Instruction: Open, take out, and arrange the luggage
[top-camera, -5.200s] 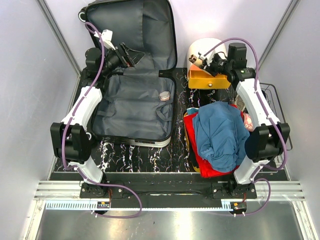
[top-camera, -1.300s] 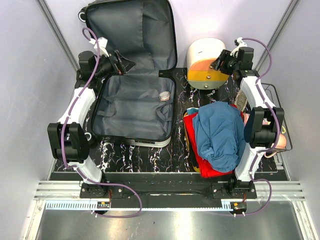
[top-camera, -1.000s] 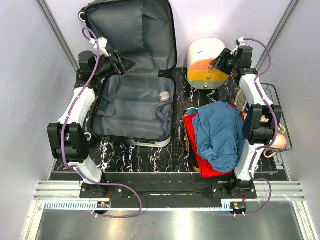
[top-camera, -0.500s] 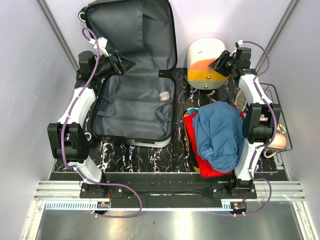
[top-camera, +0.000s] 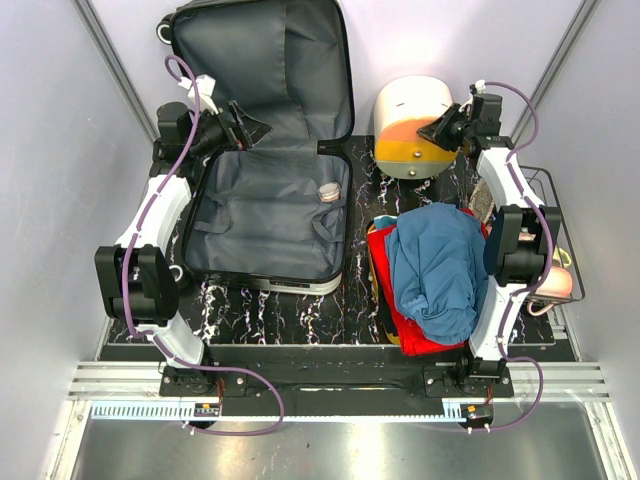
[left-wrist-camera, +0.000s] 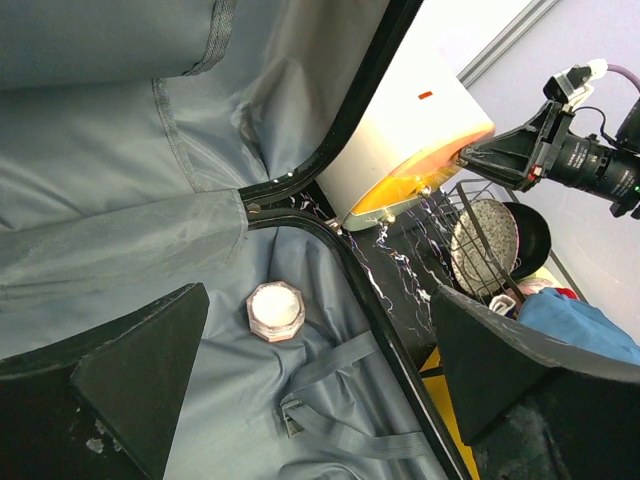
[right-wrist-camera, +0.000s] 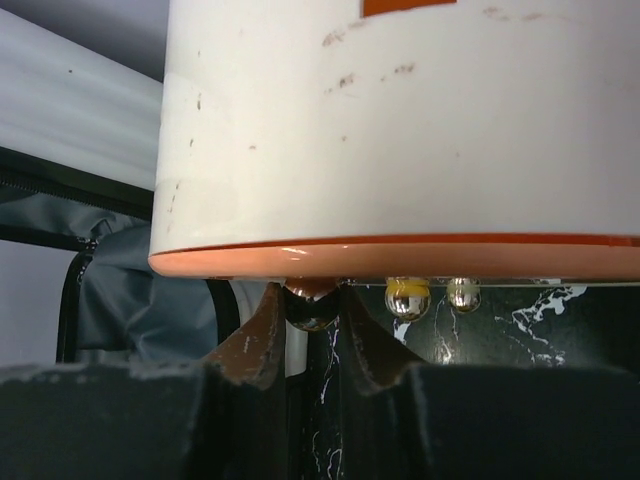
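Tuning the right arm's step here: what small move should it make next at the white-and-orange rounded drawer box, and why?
Probably a short, straight pull back to slide the drawer open: the right gripper appears pinched on a small shiny round knob at the orange front of the white-and-orange rounded drawer box, which looks shut.

The luggage (top-camera: 255, 215) lies open, left on the table (top-camera: 340, 305), grey-lined base flat, lid standing upright behind.

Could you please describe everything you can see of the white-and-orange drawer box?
The drawer box is rounded: glossy, lightly scuffed white shell, orange front, drawer pushed in. It stands on the marbled table right of the open luggage. Shiny knobs sit on its front; the right gripper pinches one knob.
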